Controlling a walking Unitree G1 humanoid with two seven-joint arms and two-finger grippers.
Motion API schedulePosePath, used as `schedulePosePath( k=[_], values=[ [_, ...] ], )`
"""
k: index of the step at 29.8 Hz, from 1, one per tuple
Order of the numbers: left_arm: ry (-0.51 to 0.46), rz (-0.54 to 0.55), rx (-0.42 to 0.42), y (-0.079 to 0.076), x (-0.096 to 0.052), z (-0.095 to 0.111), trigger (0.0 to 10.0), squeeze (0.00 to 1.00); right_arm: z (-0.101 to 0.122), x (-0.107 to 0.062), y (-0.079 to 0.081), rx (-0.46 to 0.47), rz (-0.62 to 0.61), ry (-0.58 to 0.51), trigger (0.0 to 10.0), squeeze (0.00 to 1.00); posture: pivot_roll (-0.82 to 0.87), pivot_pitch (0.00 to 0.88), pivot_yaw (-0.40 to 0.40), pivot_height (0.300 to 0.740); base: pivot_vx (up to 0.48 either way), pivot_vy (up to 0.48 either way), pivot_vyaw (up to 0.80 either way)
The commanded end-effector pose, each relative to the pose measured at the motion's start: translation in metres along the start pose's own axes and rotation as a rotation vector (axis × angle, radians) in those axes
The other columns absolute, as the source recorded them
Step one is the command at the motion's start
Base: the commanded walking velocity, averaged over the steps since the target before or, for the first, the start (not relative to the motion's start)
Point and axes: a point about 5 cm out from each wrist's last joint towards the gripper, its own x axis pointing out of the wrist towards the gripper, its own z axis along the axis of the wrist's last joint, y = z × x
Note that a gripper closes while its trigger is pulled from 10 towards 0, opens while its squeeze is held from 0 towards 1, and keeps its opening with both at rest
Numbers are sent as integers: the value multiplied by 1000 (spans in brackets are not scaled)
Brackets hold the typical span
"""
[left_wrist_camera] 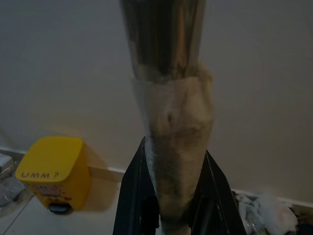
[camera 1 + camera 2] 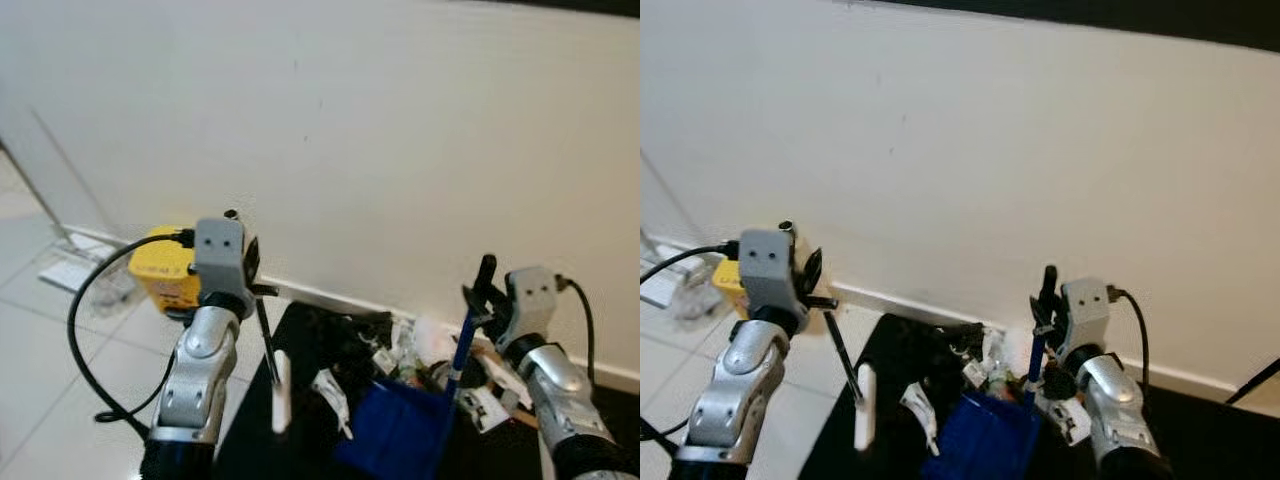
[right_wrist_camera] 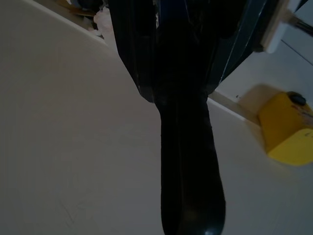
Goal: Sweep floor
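Observation:
My left gripper (image 2: 256, 287) is shut on a broom pole (image 1: 168, 122), a metal tube wrapped in pale tape between the black fingers (image 1: 132, 196). The pole's thin dark lower part (image 2: 267, 345) slants down to a white piece (image 2: 282, 395) over the black mat (image 2: 300, 330). My right gripper (image 2: 486, 295) is shut on the dustpan's black handle (image 3: 188, 147). Its blue shaft (image 2: 460, 355) runs down to the blue dustpan (image 2: 400, 430). A pile of crumpled paper and wrappers (image 2: 405, 350) lies along the baseboard, between the broom and the dustpan.
A white wall (image 2: 350, 130) stands close ahead. A small yellow bin (image 2: 165, 270) sits on the tiles at the left by the baseboard, also seen as the yellow bin (image 3: 288, 129). A black cable (image 2: 85, 340) loops beside my left arm. Pale tiled floor (image 2: 40, 380) opens to the left.

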Motion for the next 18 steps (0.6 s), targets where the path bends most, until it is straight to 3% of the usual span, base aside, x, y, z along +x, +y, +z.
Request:
schedulePosePath(
  k=[1, 18],
  values=[
    [-35, -15, 18, -3, 0, 6, 10000, 0, 4, 0, -2, -7, -1, -19, 10000, 0, 76, 46, 5, 740, 0, 0, 0],
    [28, -39, 55, -2, -4, -11, 10000, 0, -1, -17, -13, -5, 97, 41, 10000, 0, 66, 49, 13, 740, 0, 0, 0]
  ],
)
